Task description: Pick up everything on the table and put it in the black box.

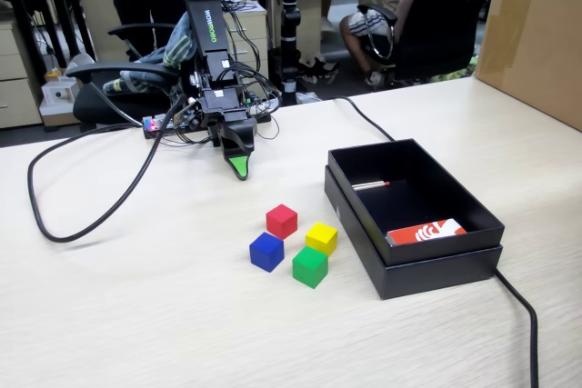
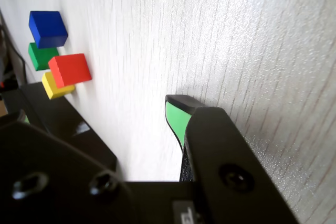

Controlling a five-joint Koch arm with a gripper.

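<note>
Four small cubes sit clustered on the table point(image 1: 136, 315): red point(image 1: 281, 221), blue point(image 1: 266, 252), yellow point(image 1: 321, 238) and green point(image 1: 310, 267). Just to their right in the fixed view lies the black box point(image 1: 436, 272). My gripper point(image 1: 238, 168) hangs tip-down just above the table, behind the cubes and apart from them. In the wrist view the red point(image 2: 70, 70), blue point(image 2: 48, 29), green point(image 2: 41, 56) and yellow point(image 2: 55, 87) cubes lie ahead at upper left, beside the box wall point(image 2: 79, 129). The gripper point(image 2: 113, 111) is open; one green-padded fingertip point(image 2: 177, 119) shows with bare table beside it.
Inside the box lie a thin pen-like stick point(image 1: 370, 185) and a red-and-white card point(image 1: 426, 231). A brown cardboard carton point(image 1: 536, 34) stands at the back right. Black cables loop across the left point(image 1: 91, 206) and run along the right point(image 1: 520, 308) of the table.
</note>
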